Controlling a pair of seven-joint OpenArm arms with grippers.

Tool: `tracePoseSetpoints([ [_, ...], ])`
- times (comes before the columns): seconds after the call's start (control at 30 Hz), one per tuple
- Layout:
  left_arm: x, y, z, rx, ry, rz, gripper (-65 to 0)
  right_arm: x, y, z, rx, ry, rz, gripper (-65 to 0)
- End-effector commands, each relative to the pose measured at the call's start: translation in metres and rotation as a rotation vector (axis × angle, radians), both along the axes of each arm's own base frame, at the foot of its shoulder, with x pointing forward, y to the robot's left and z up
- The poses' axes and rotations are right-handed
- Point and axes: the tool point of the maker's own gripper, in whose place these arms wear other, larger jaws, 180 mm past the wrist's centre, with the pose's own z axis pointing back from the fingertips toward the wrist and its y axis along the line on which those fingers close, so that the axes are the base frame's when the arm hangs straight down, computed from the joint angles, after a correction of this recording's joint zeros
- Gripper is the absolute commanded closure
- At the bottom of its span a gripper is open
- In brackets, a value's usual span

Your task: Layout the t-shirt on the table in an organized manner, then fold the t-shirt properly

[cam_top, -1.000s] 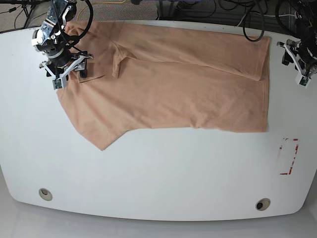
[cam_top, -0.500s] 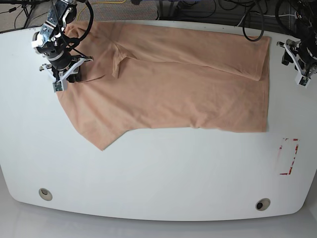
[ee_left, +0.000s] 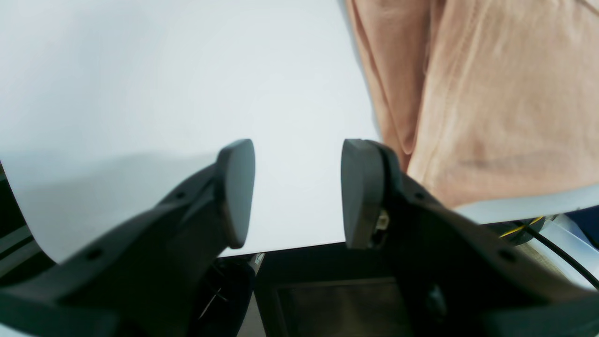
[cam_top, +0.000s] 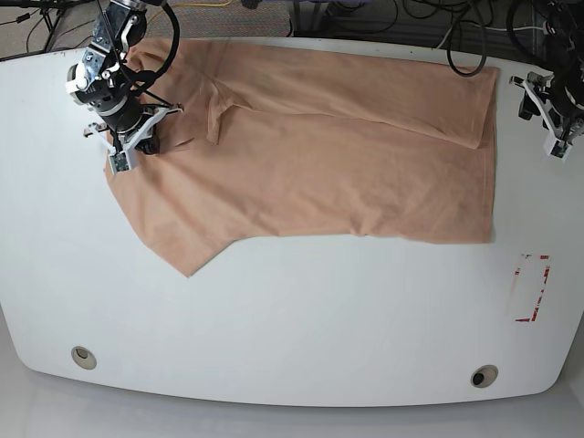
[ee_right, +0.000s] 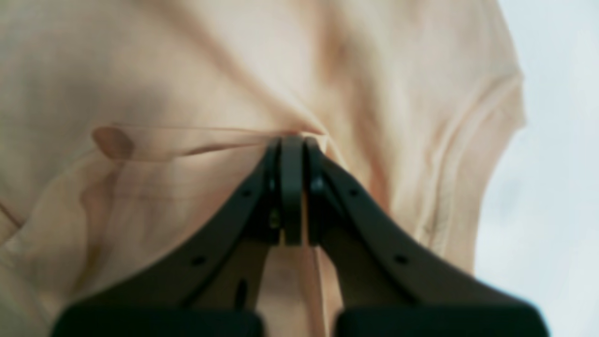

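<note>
The peach t-shirt lies spread across the back half of the white table, partly folded, with a sleeve pointing toward the front left. My right gripper is at the shirt's left end, shut on a pinch of fabric; the right wrist view shows the jaws closed on a raised fold of the t-shirt, right gripper. My left gripper is open and empty over bare table beside the shirt's right edge; in the base view it sits at the far right. No smiley print shows.
Two grommet holes sit near the table's front edge. A red dashed rectangle mark is at the right. Cables hang behind the back edge. The table's edge lies just under the left gripper.
My right gripper closed on the shirt fabric near the left end and moved slightly right and toward the front. The left arm has not moved.
</note>
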Motion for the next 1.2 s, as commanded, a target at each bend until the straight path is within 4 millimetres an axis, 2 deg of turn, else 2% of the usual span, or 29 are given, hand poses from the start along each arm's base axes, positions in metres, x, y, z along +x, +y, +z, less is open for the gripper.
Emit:
tracePoseSetpoints([
  [0.0,0.006,0.004,0.009,0.02,-0.025,-0.013,-28.1,0.008,-0.004,0.012,-0.011,-0.044,-0.001,0.0],
  [0.4,0.006,0.004,0.008,0.019,-0.024,-0.012,-28.1,0.024,-0.005,0.023,-0.015,-0.086,0.001,0.0],
  [0.5,0.006,0.004,0.008,0.019,-0.023,-0.013,-28.1,0.034,-0.005,0.029,-0.015,-0.109,-0.001,0.0],
  [1.07,0.006,-0.002,0.005,0.011,-0.014,-0.031,-28.1,0.045,-0.006,0.037,-0.017,-0.138,0.001,-0.3],
  [1.13,0.006,-0.002,0.005,0.011,-0.014,-0.031,-28.1,0.045,-0.006,0.037,-0.017,-0.138,0.001,-3.0],
  [1.17,0.006,-0.002,0.005,0.011,-0.014,-0.031,-28.1,0.045,-0.006,0.037,-0.018,-0.139,0.001,-6.7],
])
